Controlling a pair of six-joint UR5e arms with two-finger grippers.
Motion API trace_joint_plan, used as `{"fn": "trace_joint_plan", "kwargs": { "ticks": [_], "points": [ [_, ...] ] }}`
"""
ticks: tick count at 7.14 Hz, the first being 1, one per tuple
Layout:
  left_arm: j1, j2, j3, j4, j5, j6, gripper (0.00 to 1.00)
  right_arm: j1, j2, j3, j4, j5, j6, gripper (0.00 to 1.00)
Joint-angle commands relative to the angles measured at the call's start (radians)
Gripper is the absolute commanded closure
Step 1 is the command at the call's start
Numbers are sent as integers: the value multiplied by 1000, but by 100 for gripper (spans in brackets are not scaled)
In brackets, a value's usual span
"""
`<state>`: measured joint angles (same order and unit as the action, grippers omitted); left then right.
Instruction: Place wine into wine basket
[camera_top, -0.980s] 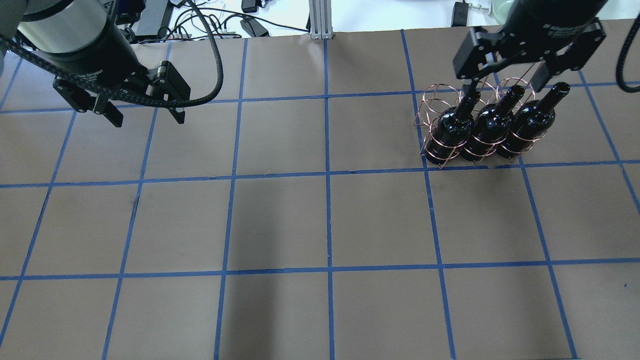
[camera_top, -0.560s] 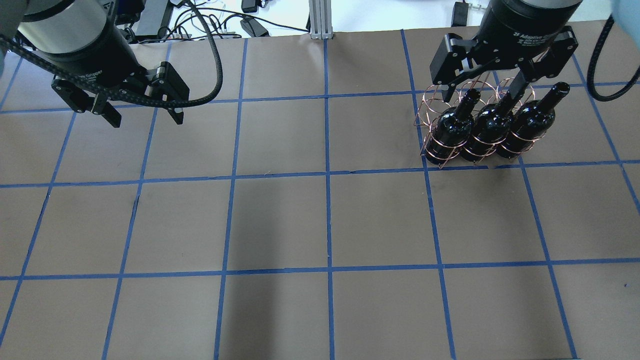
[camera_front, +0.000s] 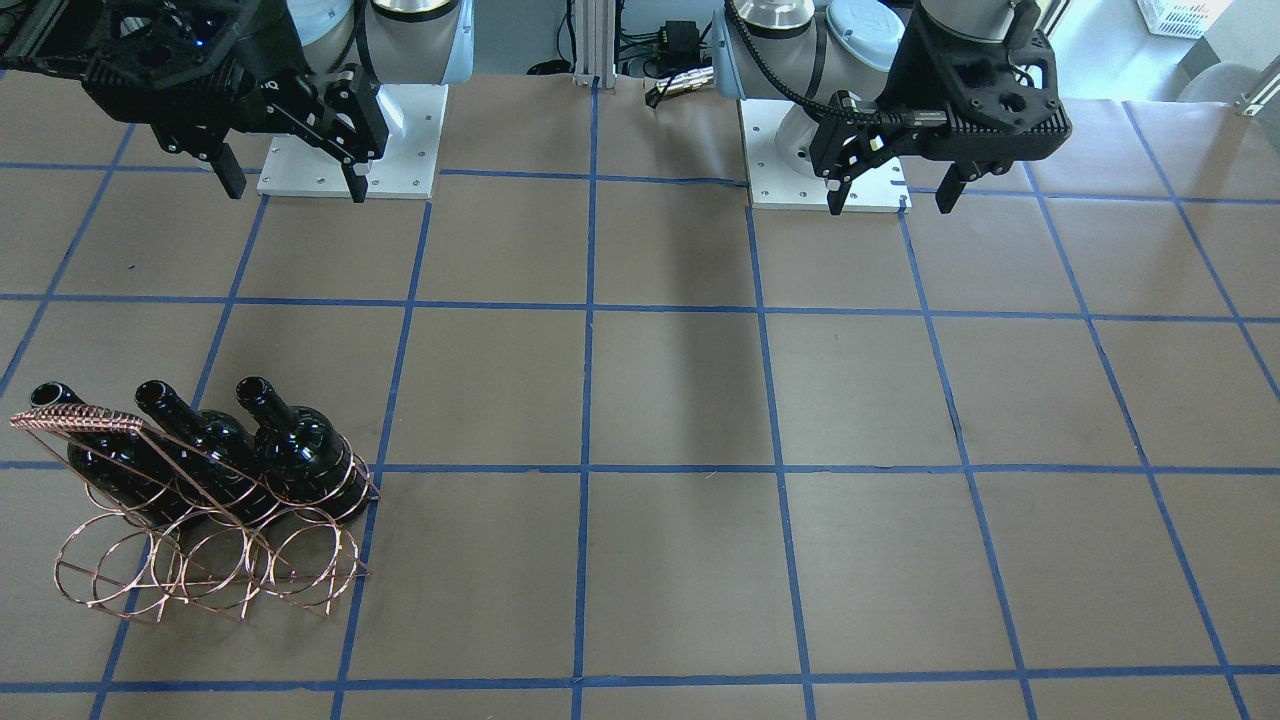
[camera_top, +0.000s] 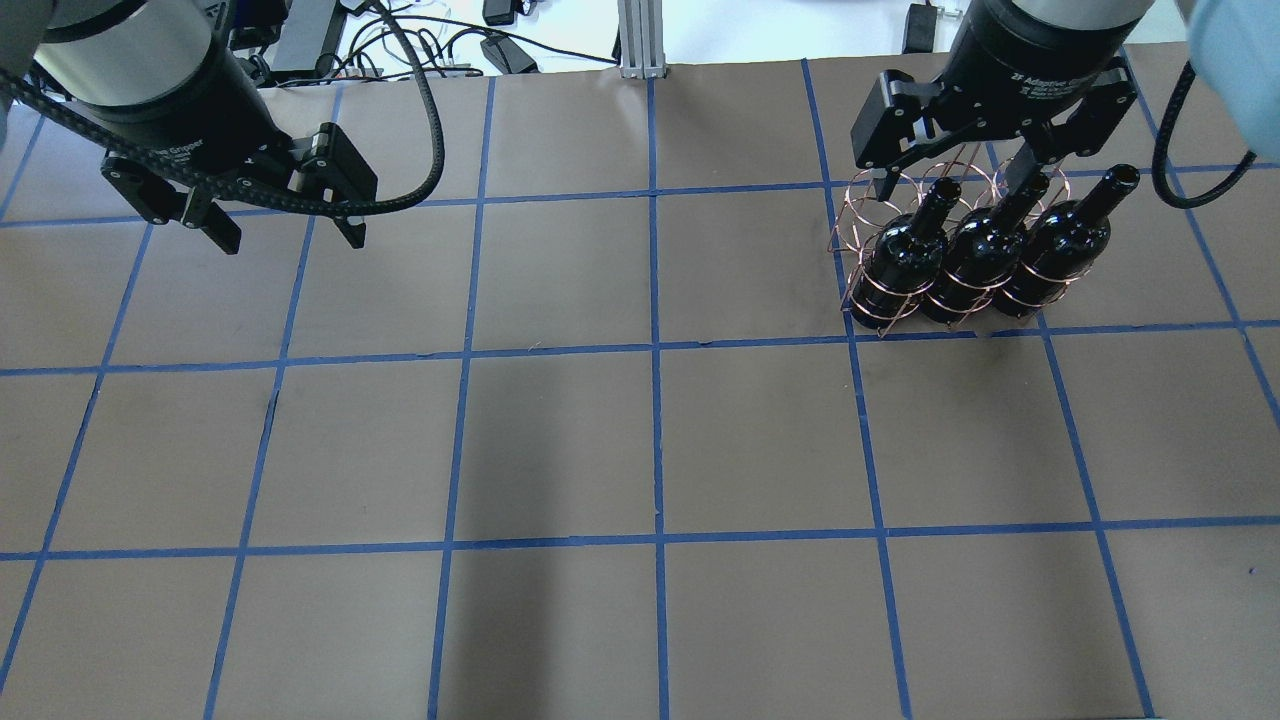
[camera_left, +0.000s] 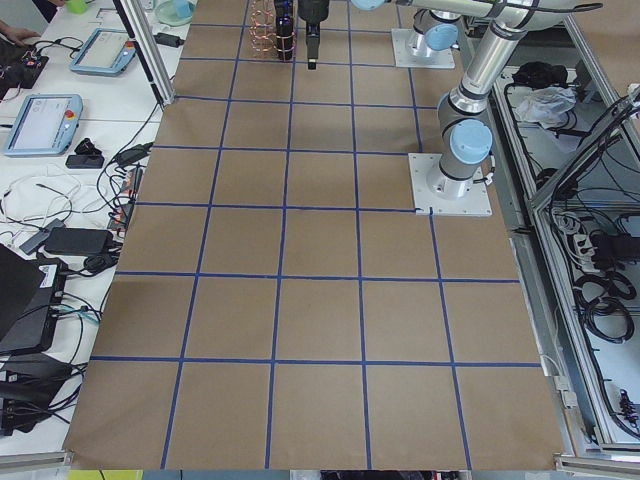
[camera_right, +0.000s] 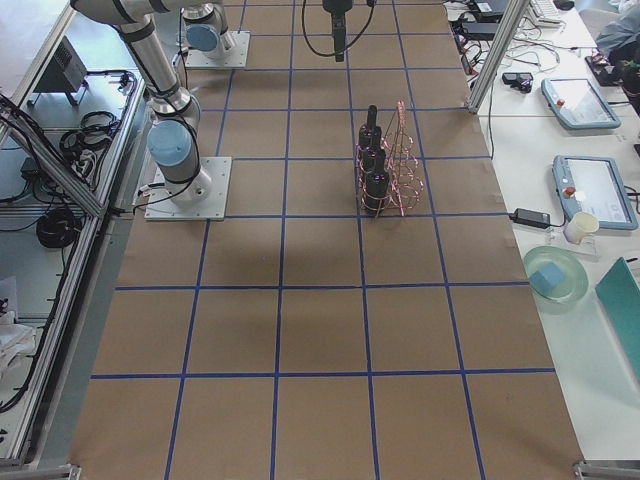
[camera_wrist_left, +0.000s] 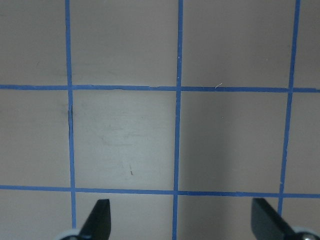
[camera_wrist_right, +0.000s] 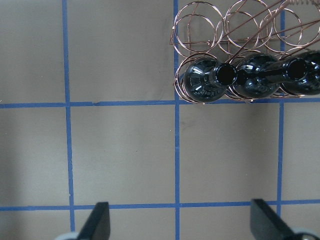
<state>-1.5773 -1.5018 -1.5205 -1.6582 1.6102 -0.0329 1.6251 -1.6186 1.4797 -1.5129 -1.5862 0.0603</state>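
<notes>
Exterior front-facing: the wine (camera_front: 300, 450) stands upright in the wine basket (camera_front: 200, 575), in the end ring of the row nearer the robot, two more bottles (camera_front: 215, 460) beside it. Overhead exterior: the right gripper (camera_top: 945, 190) hangs spread wide above the necks, gripping nothing, so the placing looks done; the left gripper (camera_top: 290, 232), likewise wide and empty, idles well apart. Right wrist-mounted: wire rings encircle each bottle, keeping it upright.

Counter (camera_top: 560, 440) covered in brown paper, ruled into squares by blue tape lines (camera_top: 657, 440). An aluminium post (camera_top: 636, 40) stands at its far edge. White side benches (camera_right: 590, 360) carry teach pendants (camera_right: 592, 187), loose cables (camera_left: 40, 196), a paper cup (camera_right: 577, 227) and a green plate (camera_right: 575, 270). Lighting even, shadows soft.
</notes>
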Motion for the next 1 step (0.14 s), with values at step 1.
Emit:
{"fn": "trace_joint_plan", "kwargs": {
  "ticks": [1],
  "points": [
    [-1, 0, -1, 0, -3, 2, 0, -1, -1, 2, -3, 0, -2, 0]
  ]
}}
